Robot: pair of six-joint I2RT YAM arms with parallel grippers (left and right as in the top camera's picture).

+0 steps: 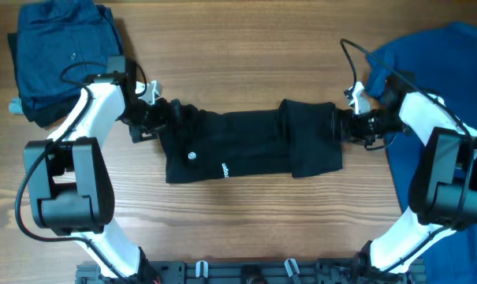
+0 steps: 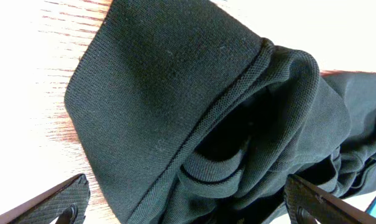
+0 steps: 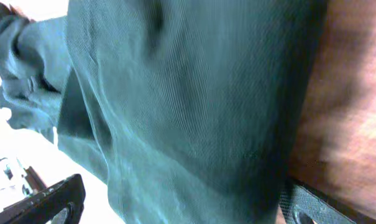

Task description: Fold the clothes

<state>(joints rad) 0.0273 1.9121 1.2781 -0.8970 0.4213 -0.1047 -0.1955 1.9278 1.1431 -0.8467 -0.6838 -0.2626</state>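
The black T-shirt (image 1: 246,142) lies across the middle of the table as a folded band, with a small white mark (image 1: 192,156) near its left front. My left gripper (image 1: 161,115) is at the shirt's bunched left end. In the left wrist view its jaws (image 2: 188,208) are wide apart with the black cloth (image 2: 175,93) between them. My right gripper (image 1: 342,125) is at the shirt's right end. Its jaws (image 3: 181,205) are also wide apart around the cloth (image 3: 194,93).
A folded dark blue shirt (image 1: 57,47) lies at the back left corner. A bright blue shirt (image 1: 443,95) is spread over the right side, under my right arm. Bare wooden table (image 1: 246,63) shows behind and in front of the black shirt.
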